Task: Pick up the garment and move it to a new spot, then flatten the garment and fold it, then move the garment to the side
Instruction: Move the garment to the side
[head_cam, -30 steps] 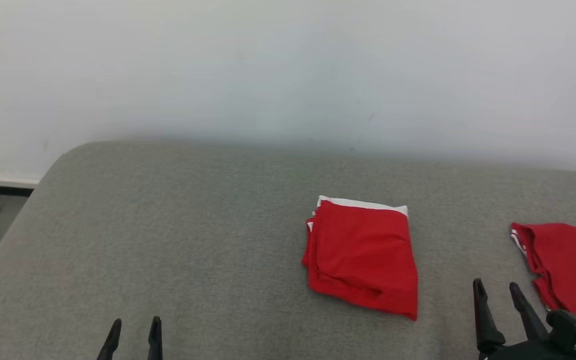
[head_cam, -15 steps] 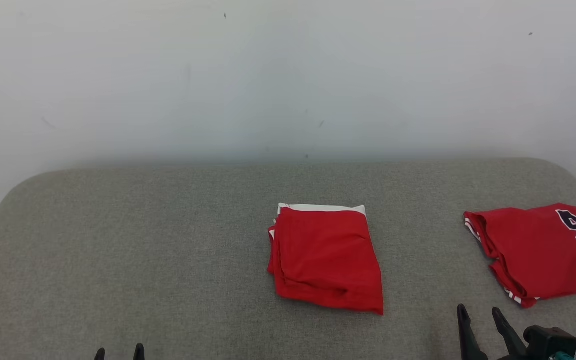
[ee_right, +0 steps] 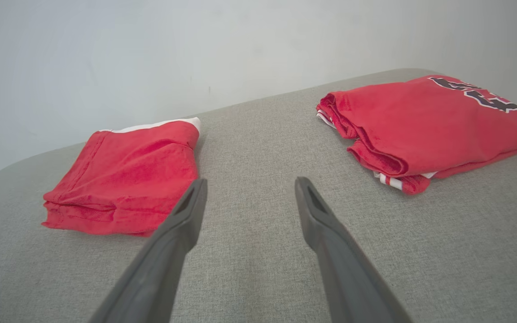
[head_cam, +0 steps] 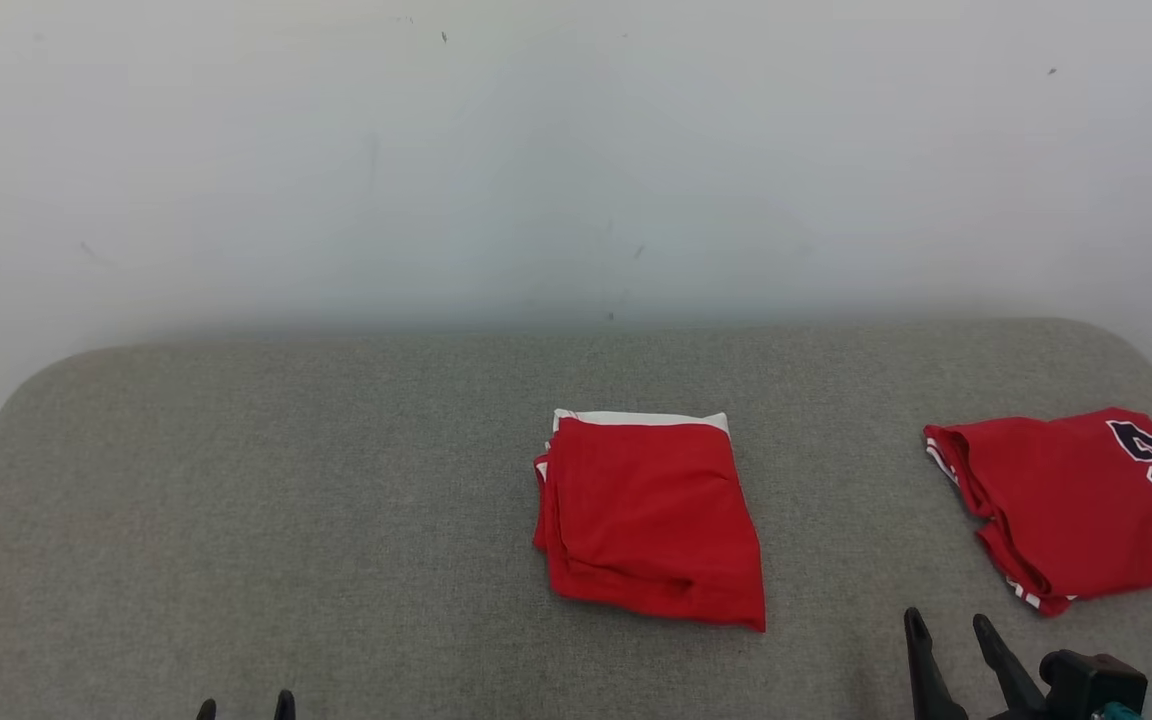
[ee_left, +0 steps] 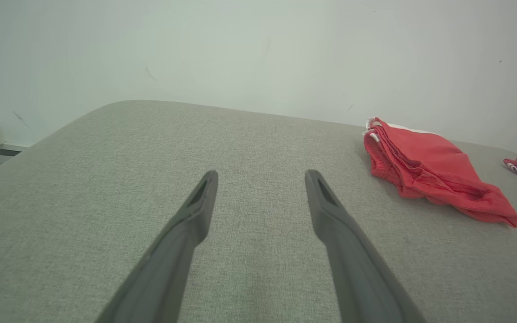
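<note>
The red garment [head_cam: 651, 520], white along its far edge, lies folded square on the grey worktop [head_cam: 336, 500], with the left tool [ee_left: 261, 175] and right tool [ee_right: 248, 181] both spread and empty.

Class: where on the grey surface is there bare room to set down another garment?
Widest: the grey surface from its left edge to the plain red garment. Narrower: between that garment and the numbered jersey. Crowded: the right end, around the jersey.

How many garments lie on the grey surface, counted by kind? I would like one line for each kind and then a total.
Plain red folded garment with a white edge: 1
Red folded garment with dark printed digits: 1
Total: 2
</note>
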Motion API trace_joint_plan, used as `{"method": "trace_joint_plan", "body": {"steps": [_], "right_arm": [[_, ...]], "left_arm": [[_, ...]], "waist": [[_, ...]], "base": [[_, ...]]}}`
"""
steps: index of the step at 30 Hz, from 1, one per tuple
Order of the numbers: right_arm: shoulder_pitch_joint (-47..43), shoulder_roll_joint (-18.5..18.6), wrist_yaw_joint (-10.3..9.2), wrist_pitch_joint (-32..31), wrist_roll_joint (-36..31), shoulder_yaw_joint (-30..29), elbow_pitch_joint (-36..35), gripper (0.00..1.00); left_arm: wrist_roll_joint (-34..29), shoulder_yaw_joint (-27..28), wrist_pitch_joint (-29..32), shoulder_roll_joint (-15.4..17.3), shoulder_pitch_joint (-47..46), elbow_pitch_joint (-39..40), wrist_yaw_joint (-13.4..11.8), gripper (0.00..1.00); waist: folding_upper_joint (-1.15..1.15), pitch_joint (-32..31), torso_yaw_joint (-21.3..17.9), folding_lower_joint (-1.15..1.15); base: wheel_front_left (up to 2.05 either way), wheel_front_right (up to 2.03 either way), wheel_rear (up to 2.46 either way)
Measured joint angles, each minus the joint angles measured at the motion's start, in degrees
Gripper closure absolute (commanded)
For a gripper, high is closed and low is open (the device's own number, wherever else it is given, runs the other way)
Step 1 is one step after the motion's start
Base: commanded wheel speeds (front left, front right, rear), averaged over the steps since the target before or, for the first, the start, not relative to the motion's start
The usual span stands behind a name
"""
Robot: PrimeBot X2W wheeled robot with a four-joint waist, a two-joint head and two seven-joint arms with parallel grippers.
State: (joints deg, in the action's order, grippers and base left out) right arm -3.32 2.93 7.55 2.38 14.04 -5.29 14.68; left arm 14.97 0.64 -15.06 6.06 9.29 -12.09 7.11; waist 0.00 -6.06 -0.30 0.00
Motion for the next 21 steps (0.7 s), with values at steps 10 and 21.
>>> {"method": "trace_joint_plan", "body": {"steps": [10, 21], "right_arm": [[1.1, 0.0, 0.00, -6.9, 1.3, 1.1, -1.2, 0.00], [14.3, 0.9, 0.00, -37.2, 0.3, -1.4, -4.1, 0.00]], "left_arm": [[-0.8, 0.0, 0.0, -0.4, 0.1, 0.4, 0.0, 0.00], [-1.5, -1.2, 0.0, -0.5, -0.1, 1.9, 0.3, 0.00]], "waist": [[0.00, 0.3, 0.9, 0.00], [0.00, 3.0, 2.9, 0.00]], "base": [[0.00, 0.00, 0.00], [0.00, 0.00, 0.00]]}}
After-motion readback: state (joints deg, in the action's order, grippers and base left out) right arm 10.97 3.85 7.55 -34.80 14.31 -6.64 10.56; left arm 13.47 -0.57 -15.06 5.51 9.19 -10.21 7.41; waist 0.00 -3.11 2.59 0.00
